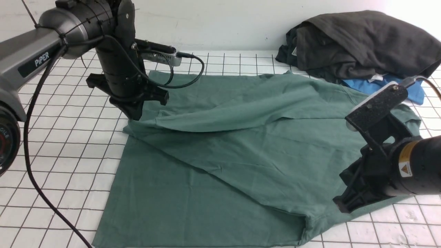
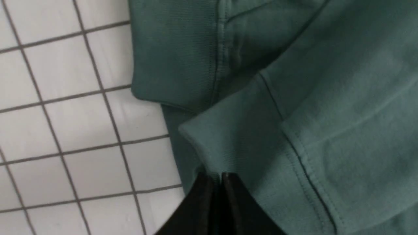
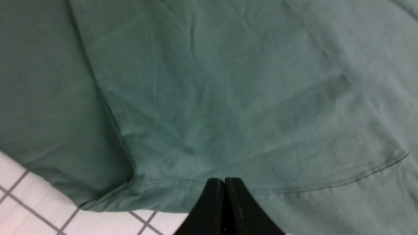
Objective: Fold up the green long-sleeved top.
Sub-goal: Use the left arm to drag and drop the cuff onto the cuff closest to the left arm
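Soft, limp green top (image 1: 241, 148) pinched by left claw (image 2: 218, 179); stitched hems look the surest hold

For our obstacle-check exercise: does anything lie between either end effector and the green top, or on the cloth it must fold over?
Nothing visible does. The left end effector is shut on the edge of the green top; the right end effector is shut on nothing, above it. The dark garment and blue garment lie by its far right corner.
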Controlling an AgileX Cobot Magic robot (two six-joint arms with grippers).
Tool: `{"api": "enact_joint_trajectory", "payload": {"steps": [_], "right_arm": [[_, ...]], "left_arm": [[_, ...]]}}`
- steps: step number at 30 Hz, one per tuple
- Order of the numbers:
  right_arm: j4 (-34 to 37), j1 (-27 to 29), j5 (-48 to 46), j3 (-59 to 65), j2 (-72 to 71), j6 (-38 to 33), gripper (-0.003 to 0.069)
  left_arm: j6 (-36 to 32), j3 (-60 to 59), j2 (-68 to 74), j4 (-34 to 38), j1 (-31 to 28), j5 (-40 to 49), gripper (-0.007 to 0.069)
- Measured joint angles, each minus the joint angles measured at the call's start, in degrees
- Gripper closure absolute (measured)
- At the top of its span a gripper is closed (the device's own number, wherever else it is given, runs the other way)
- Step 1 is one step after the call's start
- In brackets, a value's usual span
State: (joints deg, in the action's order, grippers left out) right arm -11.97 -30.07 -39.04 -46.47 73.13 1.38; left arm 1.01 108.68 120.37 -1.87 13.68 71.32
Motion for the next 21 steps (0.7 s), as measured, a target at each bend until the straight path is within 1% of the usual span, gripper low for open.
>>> {"api": "enact_joint_trajectory", "payload": {"steps": [5, 10, 13, 15, 16, 17, 18, 20, 21], "right_arm": [[-0.6, 0.0, -1.3, 0.0, 0.0, 1.0, 0.0666], [-0.6, 0.0, -1.9, 0.0, 0.0, 1.1, 0.0666], [-0.3, 0.0, -2.1, 0.0, 0.0, 1.1, 0.0666], [-0.3, 0.0, -2.1, 0.0, 0.0, 1.1, 0.0666], [-0.2, 0.0, -2.1, 0.0, 0.0, 1.1, 0.0666], [-0.1, 0.0, -2.1, 0.0, 0.0, 1.1, 0.0666], [0.0, 0.0, -2.1, 0.0, 0.0, 1.1, 0.0666], [0.6, 0.0, -2.6, 0.0, -0.1, 1.1, 0.0666], [0.9, 0.0, -3.0, 0.0, -0.1, 1.0, 0.0666]], "left_arm": [[1.1, 1.8, -8.8, -1.5, 2.8, -0.5, 0.0619], [1.8, 0.6, -11.8, -2.5, 3.0, -0.5, 0.0619], [2.0, -6.3, -10.5, -3.7, 3.0, -0.6, 0.0596], [1.9, -8.4, -9.9, -4.0, 3.0, -0.6, 0.0582], [1.9, -10.2, -9.4, -4.3, 3.0, -0.6, 0.0559], [1.9, -12.3, -9.1, -5.3, 3.0, -0.6, 0.0509], [1.9, -13.2, -9.1, -6.3, 3.0, -0.6, 0.0478], [1.9, -15.0, -10.0, -8.4, 3.0, -0.9, 0.0378], [1.9, -16.7, -11.3, -8.2, 2.9, -1.2, 0.0328]]}}
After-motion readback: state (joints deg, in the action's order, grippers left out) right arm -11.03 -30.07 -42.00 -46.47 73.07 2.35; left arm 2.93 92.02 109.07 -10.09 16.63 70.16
